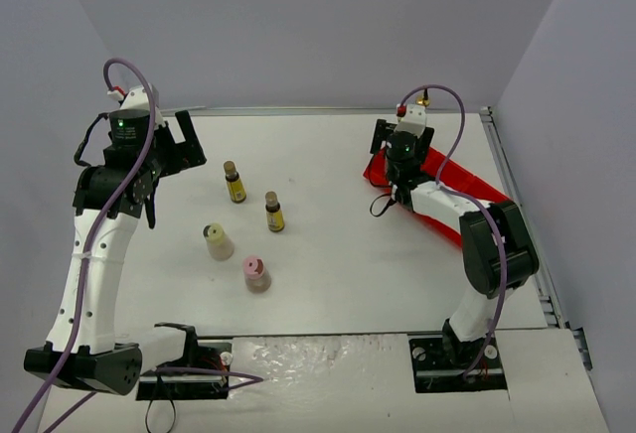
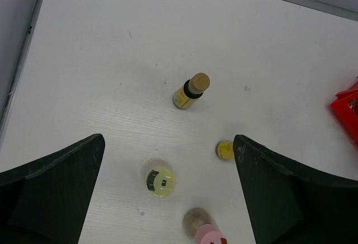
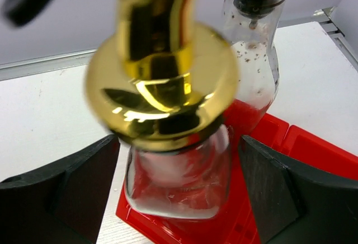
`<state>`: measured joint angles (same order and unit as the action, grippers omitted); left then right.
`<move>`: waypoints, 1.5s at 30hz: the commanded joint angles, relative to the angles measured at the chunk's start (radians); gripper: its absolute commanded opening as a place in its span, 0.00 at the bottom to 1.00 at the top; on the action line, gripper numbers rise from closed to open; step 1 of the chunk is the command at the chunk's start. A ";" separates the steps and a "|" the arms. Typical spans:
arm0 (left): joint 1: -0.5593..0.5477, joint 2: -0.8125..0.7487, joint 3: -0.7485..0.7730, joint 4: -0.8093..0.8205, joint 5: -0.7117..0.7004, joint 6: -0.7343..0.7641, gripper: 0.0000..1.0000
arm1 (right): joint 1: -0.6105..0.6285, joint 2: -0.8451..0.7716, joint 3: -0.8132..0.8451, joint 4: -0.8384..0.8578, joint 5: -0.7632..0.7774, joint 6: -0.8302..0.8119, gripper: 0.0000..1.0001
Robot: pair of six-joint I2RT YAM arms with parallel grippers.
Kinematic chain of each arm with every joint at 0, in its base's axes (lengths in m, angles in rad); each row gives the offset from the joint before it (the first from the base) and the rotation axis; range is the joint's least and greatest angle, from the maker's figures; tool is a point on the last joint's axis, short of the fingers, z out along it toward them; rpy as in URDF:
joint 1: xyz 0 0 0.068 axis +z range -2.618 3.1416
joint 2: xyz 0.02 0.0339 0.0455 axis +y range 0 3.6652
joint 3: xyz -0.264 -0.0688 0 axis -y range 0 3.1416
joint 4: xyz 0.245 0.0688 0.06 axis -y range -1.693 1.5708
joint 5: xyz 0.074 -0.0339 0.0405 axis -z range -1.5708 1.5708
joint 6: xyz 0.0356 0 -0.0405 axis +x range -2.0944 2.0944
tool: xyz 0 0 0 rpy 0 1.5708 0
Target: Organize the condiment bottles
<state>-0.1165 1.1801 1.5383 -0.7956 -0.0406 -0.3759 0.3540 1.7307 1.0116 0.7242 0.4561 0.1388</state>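
Left arm: held raised over the far-left part of the table [image 1: 328, 145]. Left gripper [image 2: 169, 139] was seen with its fingers spread wide and nothing between them.

Four small bottles were noted standing upright and apart from one another on the left half of the tabletop, all of them outside the tray:
- amber bottle [image 1: 235, 183], tan-capped, nearest the far edge;
- second amber bottle [image 1: 274, 213], just right of it and nearer the centre;
- cream bottle [image 1: 218, 242], closer to the near edge and the farthest left;
- pink bottle [image 1: 257, 274], closest to the near edge.

Right arm: reached toward the far-right corner, over the red tray [image 3: 313, 160], which lay along the right edge.

Right gripper [image 3: 179, 149] was seen spread about a glass bottle [image 3: 179, 191] with a gold spout, a finger on each side. A thin gap was visible at both sides, so no grip was recorded. The bottle base was seen against the tray's near corner. Whether it rested there could not be told.

A second glass bottle [image 3: 254, 59], with a dark stopper and dark specks inside, was noted upright just behind it, over the tray.
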 commanded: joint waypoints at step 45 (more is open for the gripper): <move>0.005 -0.084 -0.009 0.038 -0.002 -0.016 0.97 | 0.384 -0.097 0.333 -0.512 -0.437 0.074 0.96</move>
<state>-0.1165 1.1219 1.5066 -0.7964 -0.0410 -0.3809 0.7205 1.6080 1.2504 0.1863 0.0413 0.2332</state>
